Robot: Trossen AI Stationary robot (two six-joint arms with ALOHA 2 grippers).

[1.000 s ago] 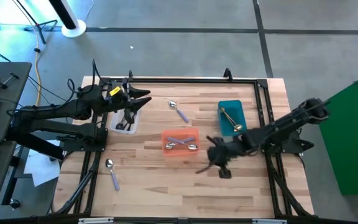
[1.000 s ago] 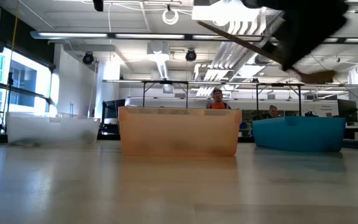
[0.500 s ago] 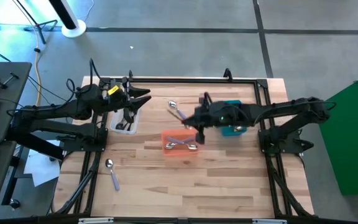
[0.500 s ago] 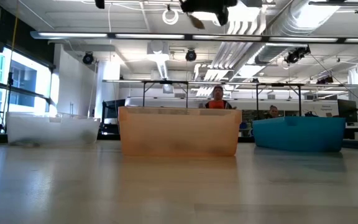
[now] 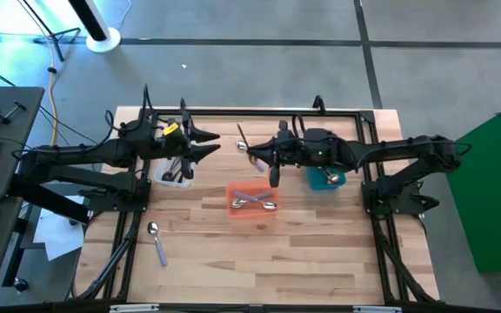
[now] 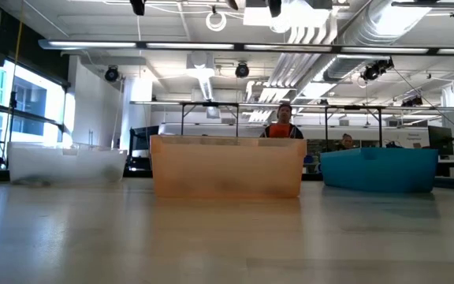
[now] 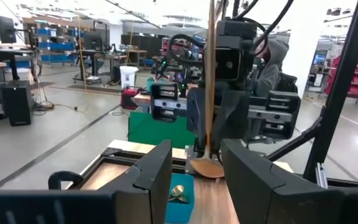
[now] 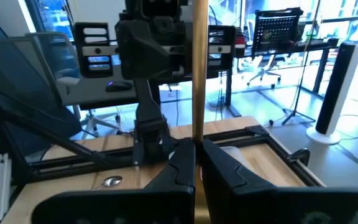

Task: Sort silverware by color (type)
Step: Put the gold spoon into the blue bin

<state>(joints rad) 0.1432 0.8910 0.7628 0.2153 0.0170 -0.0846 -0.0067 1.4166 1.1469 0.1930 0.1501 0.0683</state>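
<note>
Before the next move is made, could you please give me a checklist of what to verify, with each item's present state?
1. Right gripper shut on the gold spoon: ok.
2. Left gripper open and facing that spoon: ok.
3. Left gripper around the spoon: not ok; the high view shows a gap.
4. Teal bin uncovered for a drop: not ok; the right arm crosses it.
5. All spoons binned: not ok; a lavender-handled spoon lies loose on the table.

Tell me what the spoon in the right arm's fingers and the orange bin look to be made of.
The gold spoon, pinched upright in the right gripper, looks like metal with a brushed gold finish: its handle shows an even warm sheen. It could be coated plastic. The orange bin looks like translucent plastic with a frosted finish: light glows through its walls.
</note>
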